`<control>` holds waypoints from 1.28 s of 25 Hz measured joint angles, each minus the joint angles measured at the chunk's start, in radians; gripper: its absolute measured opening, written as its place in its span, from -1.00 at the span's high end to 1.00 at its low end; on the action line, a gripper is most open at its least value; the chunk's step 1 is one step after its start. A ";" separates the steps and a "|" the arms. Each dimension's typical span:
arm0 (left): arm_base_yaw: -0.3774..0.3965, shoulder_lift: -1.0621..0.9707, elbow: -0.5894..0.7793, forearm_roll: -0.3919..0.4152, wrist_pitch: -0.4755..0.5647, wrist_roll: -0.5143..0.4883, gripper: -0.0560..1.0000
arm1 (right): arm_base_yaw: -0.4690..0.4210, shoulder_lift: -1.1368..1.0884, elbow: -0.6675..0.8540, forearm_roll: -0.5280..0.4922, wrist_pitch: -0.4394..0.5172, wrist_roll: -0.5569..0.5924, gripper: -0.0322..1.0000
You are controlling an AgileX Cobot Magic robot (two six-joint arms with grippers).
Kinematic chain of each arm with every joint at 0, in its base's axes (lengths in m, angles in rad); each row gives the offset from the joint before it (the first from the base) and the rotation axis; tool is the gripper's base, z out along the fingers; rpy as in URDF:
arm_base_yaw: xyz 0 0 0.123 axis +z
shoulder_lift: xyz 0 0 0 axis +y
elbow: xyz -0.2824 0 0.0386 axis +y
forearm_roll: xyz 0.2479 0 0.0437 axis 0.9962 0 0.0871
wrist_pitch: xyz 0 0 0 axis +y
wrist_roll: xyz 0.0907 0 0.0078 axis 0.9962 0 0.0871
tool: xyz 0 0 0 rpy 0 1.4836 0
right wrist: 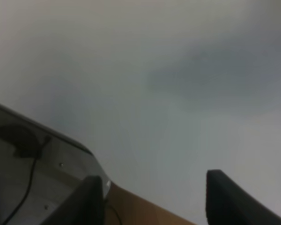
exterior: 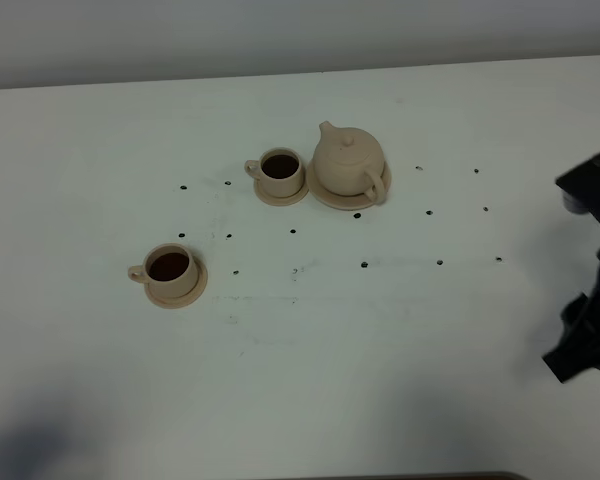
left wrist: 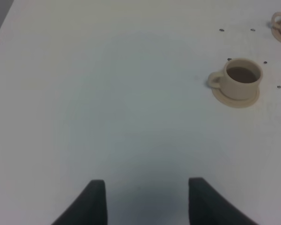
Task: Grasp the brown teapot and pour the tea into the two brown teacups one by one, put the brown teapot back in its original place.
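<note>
The brown teapot (exterior: pixel 349 157) stands upright on its wide round saucer (exterior: pixel 329 193) at the back middle of the white table. One teacup (exterior: pixel 280 172) sits on its small saucer just left of the teapot, with dark tea in it. The other teacup (exterior: pixel 168 269) sits on its saucer nearer the front left, also with dark tea; it also shows in the left wrist view (left wrist: pixel 240 77). My left gripper (left wrist: pixel 146 199) is open and empty above bare table. My right gripper (right wrist: pixel 152 199) is open and empty; the right arm (exterior: pixel 590 300) is at the right edge, well away from the teapot.
Small dark dots (exterior: pixel 364 264) mark the white table top (exterior: pixel 380 340). The right wrist view shows the table's edge (right wrist: pixel 75 140) and the floor with a cable (right wrist: pixel 23 187) below. A dark shadow lies at the front left corner (exterior: pixel 30 450).
</note>
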State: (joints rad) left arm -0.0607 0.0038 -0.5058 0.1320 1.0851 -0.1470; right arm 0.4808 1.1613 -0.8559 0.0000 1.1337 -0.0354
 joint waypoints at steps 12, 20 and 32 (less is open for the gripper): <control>0.000 0.000 0.000 0.000 0.000 -0.001 0.08 | 0.000 -0.525 0.295 0.013 -0.010 -0.019 0.03; 0.000 0.000 0.000 0.000 0.000 -0.001 0.08 | 0.000 -0.660 0.353 0.024 -0.042 -0.019 0.03; 0.000 0.000 0.000 0.000 0.000 -0.001 0.08 | -0.124 -0.740 0.353 0.020 -0.043 -0.001 0.03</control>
State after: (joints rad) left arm -0.0607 0.0038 -0.5058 0.1320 1.0851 -0.1479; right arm 0.3571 0.4211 -0.5029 0.0200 1.0908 -0.0363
